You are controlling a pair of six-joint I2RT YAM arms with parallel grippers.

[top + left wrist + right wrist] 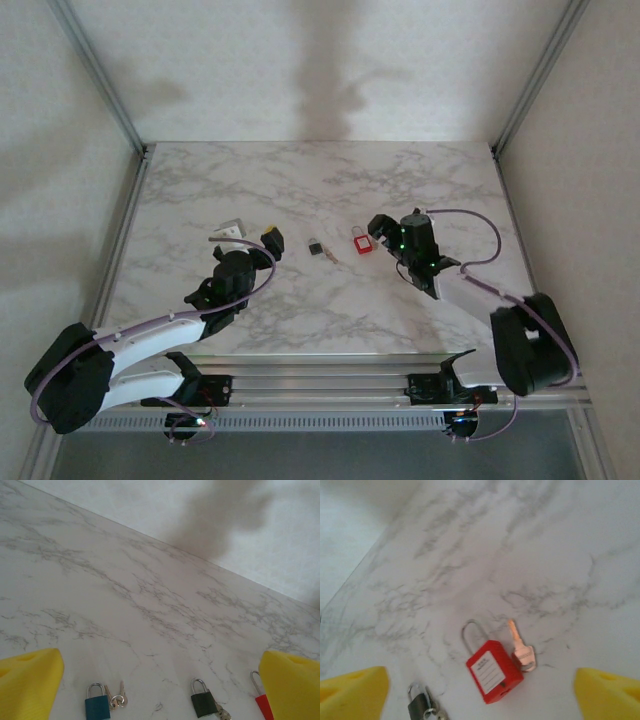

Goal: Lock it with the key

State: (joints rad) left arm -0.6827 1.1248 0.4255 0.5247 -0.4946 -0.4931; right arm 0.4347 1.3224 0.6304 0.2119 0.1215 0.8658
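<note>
A red padlock (494, 672) with a white label lies flat on the marble table (530, 540), its pale key (522, 647) touching its right side. My right gripper (479, 682) hangs open above it, with one yellow fingertip (355, 690) far to each side. In the top view the red padlock (362, 241) sits just left of the right gripper (386, 238). A dark green padlock (204, 701) with keys and a teal padlock (97, 704) with a small key ring (117, 698) lie below my open left gripper (160, 685), which holds nothing.
The dark padlock (315, 247) and its keys (331, 254) lie mid-table between the two grippers. A small pale camera mount sits on the left gripper (247, 246). Metal frame rails (120, 215) border the table, with white walls behind.
</note>
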